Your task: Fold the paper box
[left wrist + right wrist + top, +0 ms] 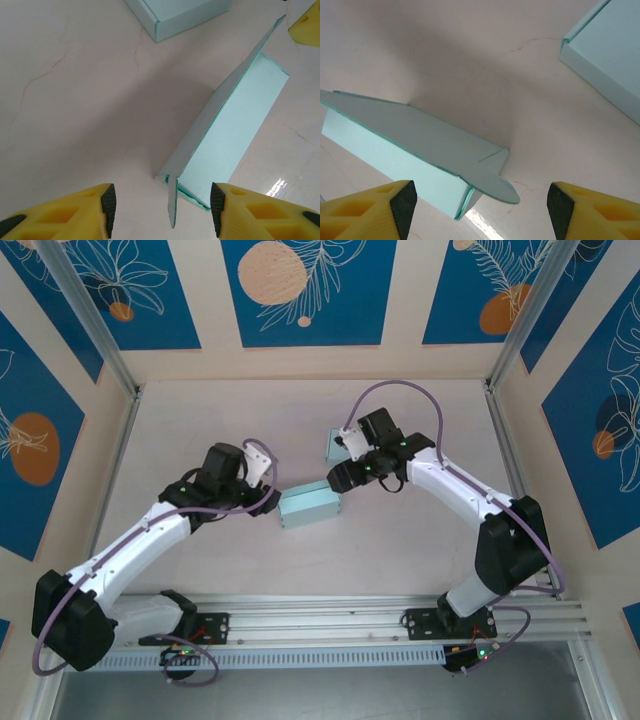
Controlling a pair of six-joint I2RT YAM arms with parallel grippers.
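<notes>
The paper box (310, 504) is a long pale teal carton lying on the table between my two grippers. My left gripper (271, 495) is at its left end, my right gripper (338, 476) at its right end. In the left wrist view the box (235, 115) lies ahead, and its thin end flap (171, 205) stands edge-on between the open left gripper (162, 210), touching neither pad. In the right wrist view the box (405, 142) lies ahead to the left. Its rounded end flap (497, 187) sticks out between the wide-open right gripper (481, 207), clear of both pads.
A second teal box (334, 445) lies just behind the right gripper; it appears as a second teal box (180, 15) in the left wrist view and a second teal box (610, 55) in the right wrist view. Metal frame posts and patterned walls enclose the table (200, 430).
</notes>
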